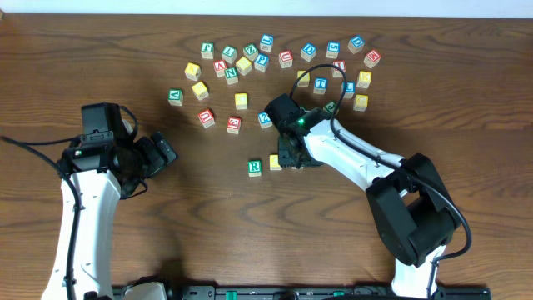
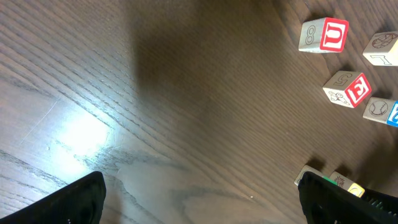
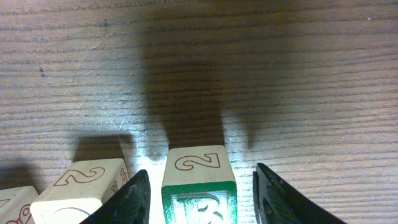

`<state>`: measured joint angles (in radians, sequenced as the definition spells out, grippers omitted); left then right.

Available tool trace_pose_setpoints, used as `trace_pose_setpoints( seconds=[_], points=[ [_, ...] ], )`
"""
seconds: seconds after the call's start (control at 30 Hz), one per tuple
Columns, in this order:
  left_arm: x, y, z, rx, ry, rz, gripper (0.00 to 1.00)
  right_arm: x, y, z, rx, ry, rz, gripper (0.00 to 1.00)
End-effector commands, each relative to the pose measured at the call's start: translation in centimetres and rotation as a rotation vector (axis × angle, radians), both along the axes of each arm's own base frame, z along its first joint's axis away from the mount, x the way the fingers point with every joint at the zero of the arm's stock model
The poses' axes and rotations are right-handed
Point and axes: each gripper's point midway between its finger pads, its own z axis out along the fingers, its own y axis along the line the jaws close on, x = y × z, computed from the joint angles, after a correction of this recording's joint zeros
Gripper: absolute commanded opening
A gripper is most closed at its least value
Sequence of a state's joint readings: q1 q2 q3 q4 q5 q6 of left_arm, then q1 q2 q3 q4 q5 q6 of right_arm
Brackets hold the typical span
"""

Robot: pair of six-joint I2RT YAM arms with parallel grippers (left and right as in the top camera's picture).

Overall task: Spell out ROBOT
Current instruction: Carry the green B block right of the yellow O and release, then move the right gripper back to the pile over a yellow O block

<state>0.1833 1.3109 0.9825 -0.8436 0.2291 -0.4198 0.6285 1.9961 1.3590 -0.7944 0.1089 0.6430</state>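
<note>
A green R block [image 1: 254,167] and a yellow block [image 1: 275,162] lie in a row on the table. My right gripper [image 1: 293,158] is low over the spot just right of them. In the right wrist view its jaws [image 3: 200,199] straddle a green B block [image 3: 198,186] with a small gap on each side; the block rests on the wood. The yellow block's cream side [image 3: 84,186] sits to its left. My left gripper [image 1: 160,154] is open and empty, away to the left, with its fingers wide apart [image 2: 200,202].
Several loose letter blocks lie scattered across the back of the table [image 1: 283,62]. The left wrist view shows a red U block [image 2: 323,34], another red block [image 2: 348,88] and the row's end [image 2: 309,176].
</note>
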Motion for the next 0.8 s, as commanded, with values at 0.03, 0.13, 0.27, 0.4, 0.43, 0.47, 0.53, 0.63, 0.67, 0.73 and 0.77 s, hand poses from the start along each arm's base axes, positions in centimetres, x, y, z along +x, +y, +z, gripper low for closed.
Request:
trace_pose_setpoints(
  seconds=[0.03, 0.13, 0.27, 0.4, 0.43, 0.47, 0.53, 0.63, 0.67, 0.73, 0.77],
  points=[
    [0.4, 0.4, 0.6, 0.015, -0.017, 0.012, 0.98, 1.2, -0.6, 0.4, -0.011, -0.023, -0.007, 0.51],
    [0.4, 0.4, 0.6, 0.015, -0.017, 0.012, 0.98, 1.7, -0.8, 0.7, -0.005, -0.032, -0.018, 0.52],
    [0.4, 0.4, 0.6, 0.015, -0.017, 0.012, 0.98, 2.8, -0.9, 1.4, 0.009, -0.054, -0.028, 0.53],
    [0.4, 0.4, 0.6, 0.015, -0.017, 0.012, 0.97, 4.6, -0.8, 2.8, 0.027, -0.096, -0.009, 0.53],
    [0.4, 0.4, 0.6, 0.015, -0.017, 0.012, 0.97, 5.1, -0.7, 3.3, 0.034, -0.111, -0.007, 0.53],
    [0.4, 0.4, 0.6, 0.015, -0.017, 0.012, 0.98, 5.8, -0.6, 3.9, 0.043, -0.13, -0.005, 0.54],
    [0.4, 0.4, 0.6, 0.015, -0.018, 0.012, 0.98, 7.3, -0.2, 5.1, 0.062, -0.179, 0.016, 0.56],
    [0.4, 0.4, 0.6, 0.015, -0.017, 0.012, 0.97, 10.0, -0.2, 6.9, 0.077, -0.281, 0.008, 0.59],
    [0.4, 0.4, 0.6, 0.015, -0.017, 0.012, 0.98, 10.9, -0.5, 7.5, 0.073, -0.32, -0.007, 0.59],
    [0.4, 0.4, 0.6, 0.015, -0.017, 0.012, 0.97, 13.2, -1.4, 8.6, 0.061, -0.415, -0.048, 0.59],
    [0.4, 0.4, 0.6, 0.015, -0.017, 0.012, 0.98, 14.0, -1.7, 9.1, 0.062, -0.45, -0.065, 0.6]
  ],
)
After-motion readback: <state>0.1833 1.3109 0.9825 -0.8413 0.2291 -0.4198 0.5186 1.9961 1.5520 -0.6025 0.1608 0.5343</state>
